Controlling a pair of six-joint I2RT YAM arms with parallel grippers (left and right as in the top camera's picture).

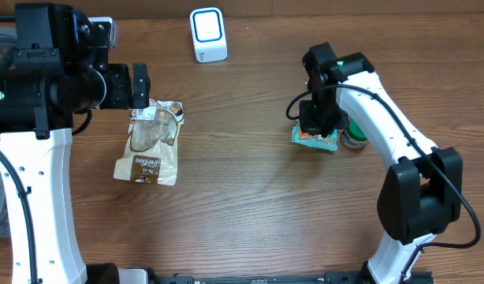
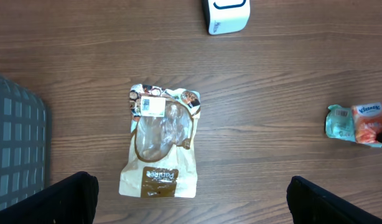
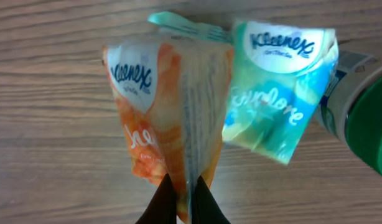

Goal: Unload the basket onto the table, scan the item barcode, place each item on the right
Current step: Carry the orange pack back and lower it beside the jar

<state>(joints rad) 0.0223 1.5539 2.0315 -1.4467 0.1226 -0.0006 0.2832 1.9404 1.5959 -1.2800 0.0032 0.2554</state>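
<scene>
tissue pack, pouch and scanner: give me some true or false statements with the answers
1. The right tool is shut on the tissue pack. True.
2. The left tool grips the snack pouch. False: it is open, and the pouch lies flat on the table.
3. The pouch's white label faces up. True.
4. The white scanner lies on the pouch. False: it stands apart from it on the table.

Brown wood-grain table [image 1: 250, 205]. Brown snack pouch [image 1: 150, 146] flat at left, barcode label up. White device [image 1: 208, 35] at far edge. Kleenex packs [image 1: 321, 142], orange and teal, right of centre, just beside green-lidded container [image 1: 355, 136].
</scene>
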